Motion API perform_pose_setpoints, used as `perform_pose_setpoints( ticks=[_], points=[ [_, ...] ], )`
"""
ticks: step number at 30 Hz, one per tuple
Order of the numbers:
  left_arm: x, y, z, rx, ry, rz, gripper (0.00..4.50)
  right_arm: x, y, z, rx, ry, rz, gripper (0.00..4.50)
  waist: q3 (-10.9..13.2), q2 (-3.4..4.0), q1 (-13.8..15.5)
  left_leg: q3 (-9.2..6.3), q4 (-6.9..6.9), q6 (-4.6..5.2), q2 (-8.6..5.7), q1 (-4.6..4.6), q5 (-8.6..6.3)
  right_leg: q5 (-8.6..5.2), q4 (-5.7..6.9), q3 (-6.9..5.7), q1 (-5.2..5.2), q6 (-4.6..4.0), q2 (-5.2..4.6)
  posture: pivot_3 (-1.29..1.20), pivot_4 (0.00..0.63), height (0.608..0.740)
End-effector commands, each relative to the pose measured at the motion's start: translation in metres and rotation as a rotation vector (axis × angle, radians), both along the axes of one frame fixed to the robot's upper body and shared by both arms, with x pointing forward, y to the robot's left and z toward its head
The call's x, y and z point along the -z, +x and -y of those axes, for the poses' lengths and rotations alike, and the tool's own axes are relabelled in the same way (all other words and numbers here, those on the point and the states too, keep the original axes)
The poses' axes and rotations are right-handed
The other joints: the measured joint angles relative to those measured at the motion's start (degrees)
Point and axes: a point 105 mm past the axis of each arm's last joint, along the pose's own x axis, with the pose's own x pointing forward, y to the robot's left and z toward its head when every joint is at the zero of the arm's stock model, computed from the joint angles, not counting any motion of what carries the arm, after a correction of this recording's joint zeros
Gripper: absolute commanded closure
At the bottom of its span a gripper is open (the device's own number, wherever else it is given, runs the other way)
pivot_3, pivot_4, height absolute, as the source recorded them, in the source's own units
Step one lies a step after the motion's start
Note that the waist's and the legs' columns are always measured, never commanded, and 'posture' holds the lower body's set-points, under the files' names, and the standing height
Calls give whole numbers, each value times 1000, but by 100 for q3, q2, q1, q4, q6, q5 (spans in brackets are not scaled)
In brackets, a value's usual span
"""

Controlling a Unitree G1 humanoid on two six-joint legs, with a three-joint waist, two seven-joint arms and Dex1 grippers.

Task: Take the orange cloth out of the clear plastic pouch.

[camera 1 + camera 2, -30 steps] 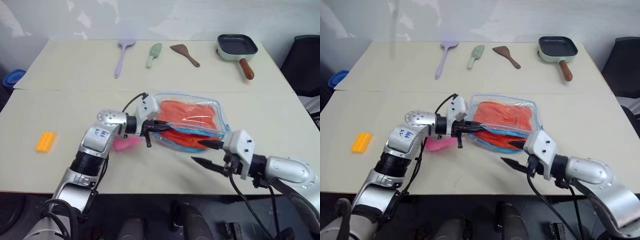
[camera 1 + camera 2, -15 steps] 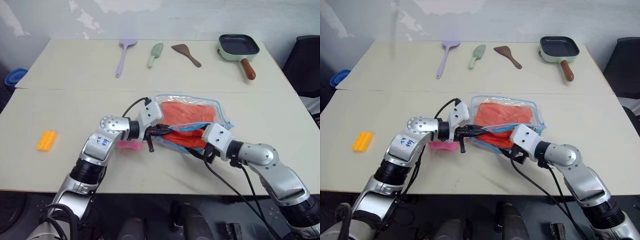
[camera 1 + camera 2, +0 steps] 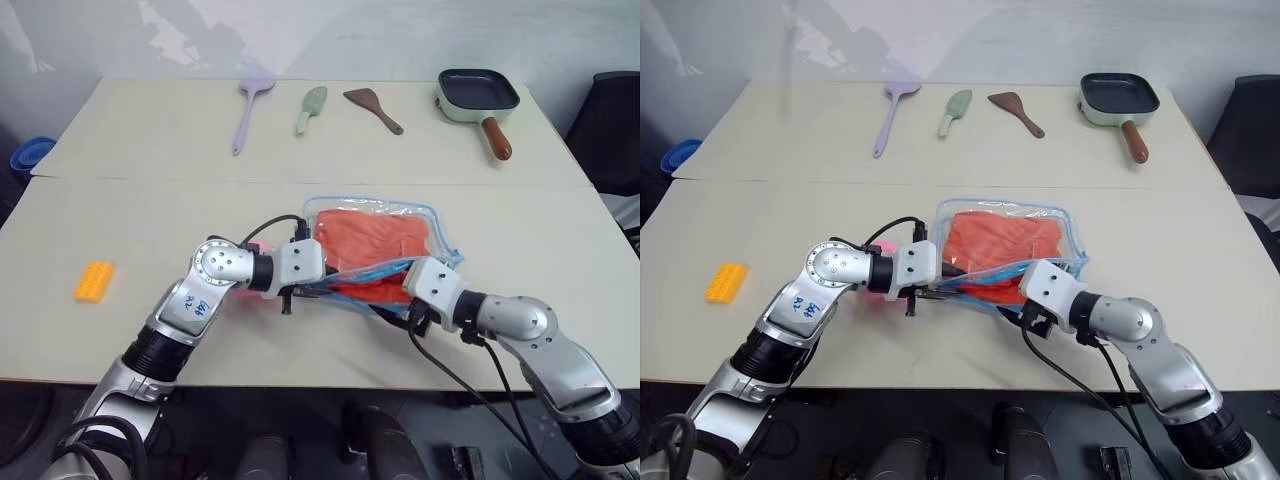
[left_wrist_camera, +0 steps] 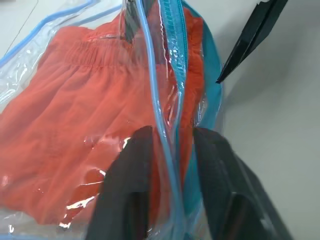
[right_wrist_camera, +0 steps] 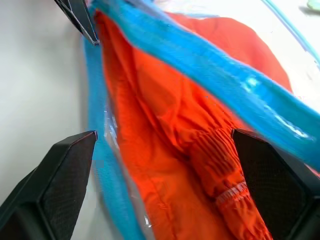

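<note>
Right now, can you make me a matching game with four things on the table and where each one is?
Things:
1. orange cloth
2. orange-yellow block
3. frying pan
4. lilac spatula

Places:
A. far right corner of the table
B. inside the clear plastic pouch
C. alone near the left edge
D. far side, leftmost of the three utensils

Pairs: 1-B, 2-C, 3-A, 4-D
</note>
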Motion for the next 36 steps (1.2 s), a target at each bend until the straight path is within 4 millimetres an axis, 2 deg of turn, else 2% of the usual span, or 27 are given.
perform_pose_setpoints(
  ticks=[1, 5, 13, 16, 22, 29, 36],
  points=[
    [-13, 0, -7, 29, 5, 58, 2093, -18, -6, 0, -25, 8, 68, 0, 0, 0, 0, 0, 0, 0, 0, 0, 0, 0, 0, 0, 0, 0, 0, 0, 150, 740],
    [-16, 7, -15, 2, 7, 80, 2093, -18, -6, 1, -23, 8, 67, 0, 0, 0, -5, 0, 0, 0, 1, 1, 0, 0, 1, 0, 0, 0, 1, 0, 150, 740],
    [-22, 13, -13, -17, -52, 73, 2093, -18, -5, 1, -16, 7, 67, 0, 0, 0, -1, -1, 0, 4, -1, -1, -1, 0, 1, -2, 0, 0, 0, 0, 150, 740],
    [-22, 14, -9, -8, -65, 67, 2662, -20, -3, 1, -12, 6, 72, 0, 0, 0, 4, -1, 0, 4, -1, -1, 0, 0, 1, -2, 0, 0, 0, 0, 150, 740],
    [-28, 11, -5, 17, -103, 48, 4467, -20, -2, 3, -10, -2, 73, 0, 0, 0, 0, -2, 0, 5, -1, -1, 0, 0, 1, -3, 0, 0, 0, 0, 150, 740],
    [-38, 5, -3, -19, -234, -157, 4467, -23, 2, 4, -4, -3, 88, 0, 0, 0, -3, -2, 0, 5, -1, -2, 0, 0, 1, -3, 0, 0, 0, 0, 150, 740],
    [-37, 5, -3, -48, -237, -160, 4467, -23, 15, 10, 18, -47, 115, 0, 0, 0, -3, -3, 0, 4, -1, -1, 0, 0, 1, -2, 0, 0, 0, 0, 150, 740]
  ],
)
